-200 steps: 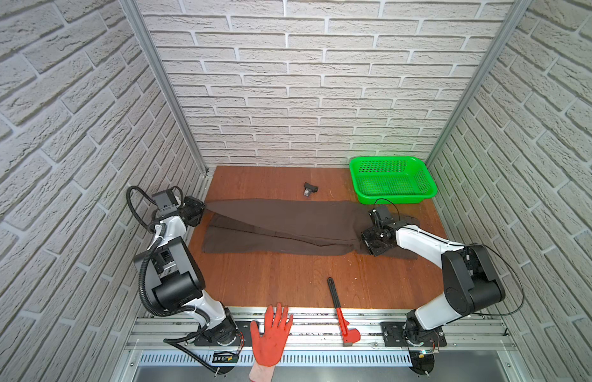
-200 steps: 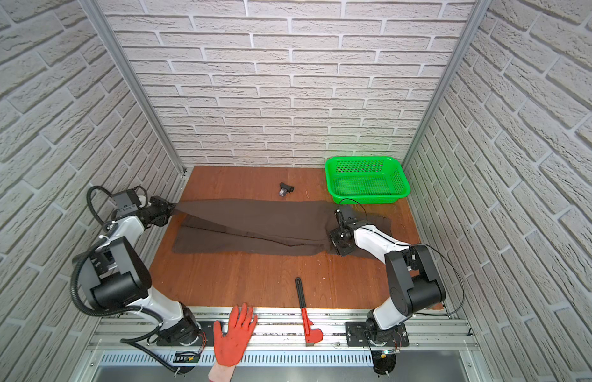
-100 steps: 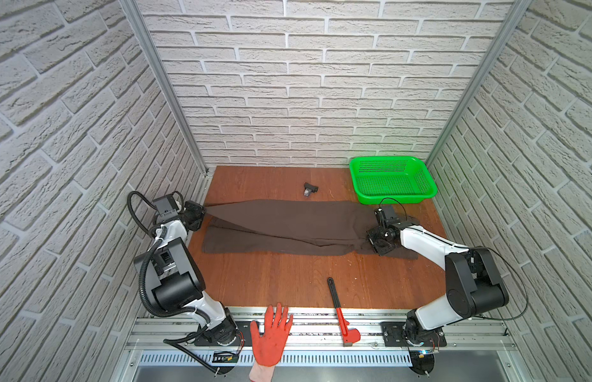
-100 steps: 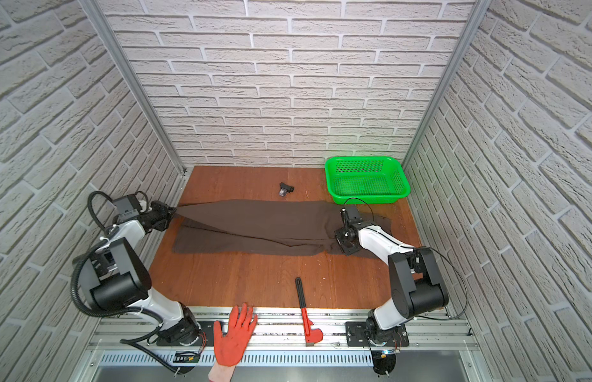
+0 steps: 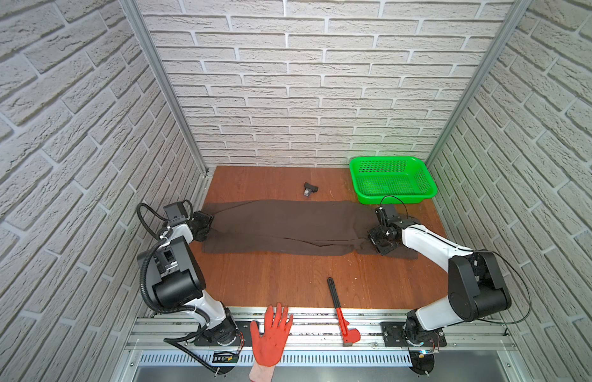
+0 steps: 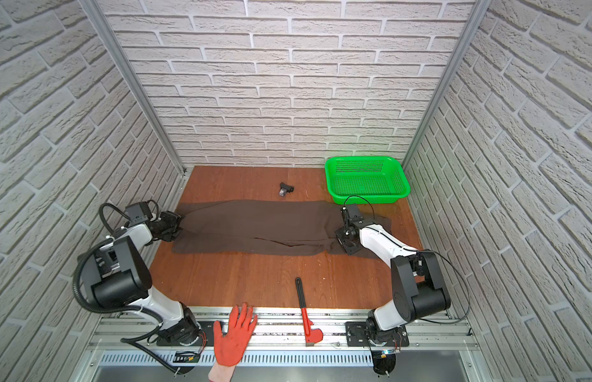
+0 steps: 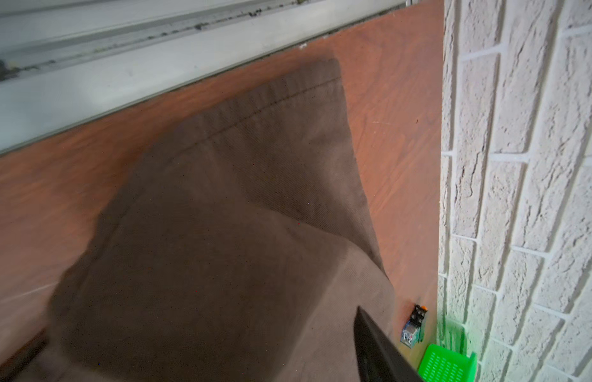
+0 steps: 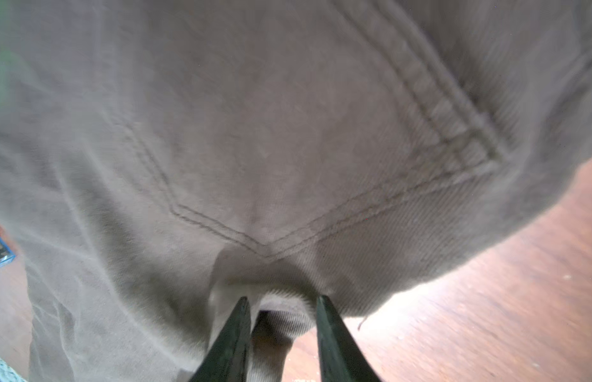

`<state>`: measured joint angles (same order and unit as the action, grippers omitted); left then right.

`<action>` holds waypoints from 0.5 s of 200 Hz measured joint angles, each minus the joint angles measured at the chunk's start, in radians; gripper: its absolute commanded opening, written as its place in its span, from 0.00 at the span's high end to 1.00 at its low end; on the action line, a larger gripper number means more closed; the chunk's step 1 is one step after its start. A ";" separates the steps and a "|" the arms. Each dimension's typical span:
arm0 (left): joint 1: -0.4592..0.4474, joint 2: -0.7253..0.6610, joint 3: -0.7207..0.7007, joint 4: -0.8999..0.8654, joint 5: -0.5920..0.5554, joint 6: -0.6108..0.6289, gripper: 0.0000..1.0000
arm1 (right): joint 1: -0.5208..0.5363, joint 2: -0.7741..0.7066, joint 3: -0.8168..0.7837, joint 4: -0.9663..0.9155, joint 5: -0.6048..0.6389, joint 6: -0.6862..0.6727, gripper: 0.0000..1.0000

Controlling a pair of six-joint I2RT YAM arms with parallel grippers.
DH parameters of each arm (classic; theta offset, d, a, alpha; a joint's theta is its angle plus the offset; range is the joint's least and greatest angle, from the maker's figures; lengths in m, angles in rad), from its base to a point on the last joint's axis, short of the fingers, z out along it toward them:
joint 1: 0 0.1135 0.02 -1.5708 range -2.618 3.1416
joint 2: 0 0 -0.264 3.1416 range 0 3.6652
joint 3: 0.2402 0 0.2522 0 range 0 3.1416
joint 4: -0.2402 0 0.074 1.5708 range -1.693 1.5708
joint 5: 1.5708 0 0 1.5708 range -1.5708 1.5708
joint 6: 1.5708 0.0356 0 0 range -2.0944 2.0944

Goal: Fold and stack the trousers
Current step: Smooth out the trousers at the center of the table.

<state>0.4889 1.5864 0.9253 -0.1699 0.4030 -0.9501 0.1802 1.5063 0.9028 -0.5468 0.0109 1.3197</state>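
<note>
Now the left pincer (image 5: 210,223) has sprung wide, dropping its leg end. The right pincer (image 5: 375,237) still pinches the waist end of the trousers (image 5: 288,228), which lie stretched across the bench (image 5: 288,281), seemingly ready for folding.

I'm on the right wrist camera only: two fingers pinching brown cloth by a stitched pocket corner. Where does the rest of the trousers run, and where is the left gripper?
Observer: The trousers are stretched lengthwise across the table, with the legs pointing at the left gripper, which sits at the rear leg's hem.
Operator: Is it gripping that hem?
Observer: It looks open. Its wrist view shows the fingers spread wide, with cloth lying between them.
Operator: Anything close to my end?
Observer: A green basket stands just beyond the right gripper, toward the back wall.
</note>
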 measured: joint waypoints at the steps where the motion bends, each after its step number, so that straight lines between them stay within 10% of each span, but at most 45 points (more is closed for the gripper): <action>1: 0.000 -0.005 0.000 -0.004 -0.003 0.003 0.31 | 0.000 -0.001 0.002 -0.002 0.001 -0.002 0.63; 100: -0.040 -0.179 -0.005 -0.303 -0.128 0.120 0.34 | -0.045 -0.021 0.030 -0.059 0.041 -0.083 0.62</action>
<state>0.4488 1.4078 0.9199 -0.4732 0.2752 -0.8303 0.1352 1.4857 0.9329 -0.6056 0.0521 1.2366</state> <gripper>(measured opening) 0.637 0.379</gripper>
